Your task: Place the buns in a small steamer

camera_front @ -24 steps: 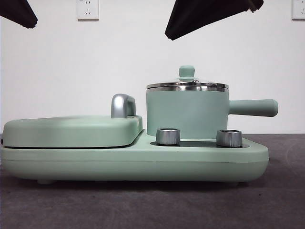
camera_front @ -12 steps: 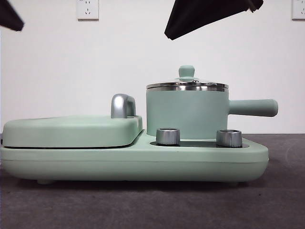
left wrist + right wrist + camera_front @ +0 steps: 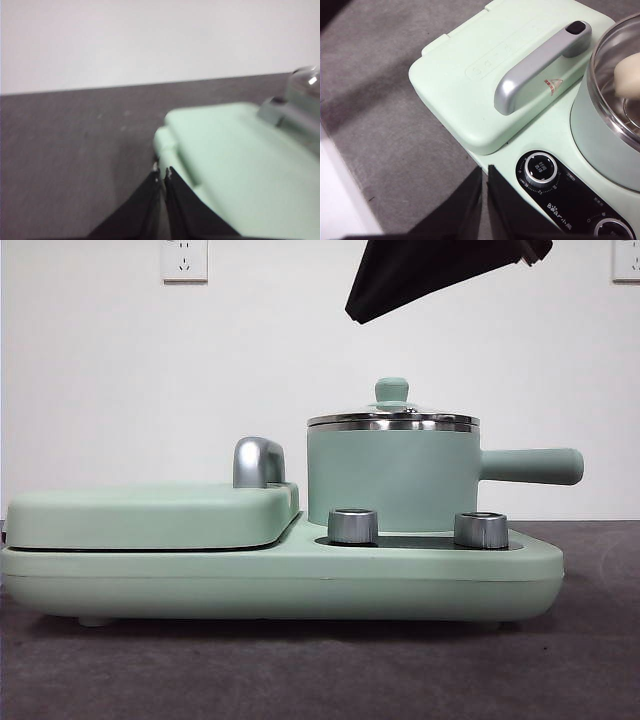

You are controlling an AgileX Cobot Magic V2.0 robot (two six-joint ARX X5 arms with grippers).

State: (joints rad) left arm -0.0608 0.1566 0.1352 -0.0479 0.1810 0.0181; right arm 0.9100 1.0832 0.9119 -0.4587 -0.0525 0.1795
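Sitting on the gray table [image 3: 300, 670], the green cooker [image 3: 280, 580] had two parts. At its left end lay the flat griddle cover [image 3: 150, 515] with its chrome handle [image 3: 258, 461], shut flat, likely because nobody needed it for this job.

Out past that end, the left gripper [image 3: 163, 175] hung over the table near the cover's corner. Its jaws were pressed together with nothing between them. It did not show in the front view, but it was still moving.

Next, toward the right, stood the small steamer [image 3: 393, 480], with its glass lid [image 3: 393, 418] on and its green knob [image 3: 391, 390] on top. Through the glass, the right wrist view showed one pale, soft bun [image 3: 627, 75] inside. A second bun could not be seen. With the lid on, the job looked nearly done.

The right gripper [image 3: 485, 172] hovered above the cooker's front edge, jaws together and empty. In the front view, its dark arm [image 3: 440, 275] hung high, at about twelve o'clock from the lid. The bun sat at about two o'clock from those jaws, well apart from them.

Two silver dials [image 3: 353, 525] sat in front of the steamer.
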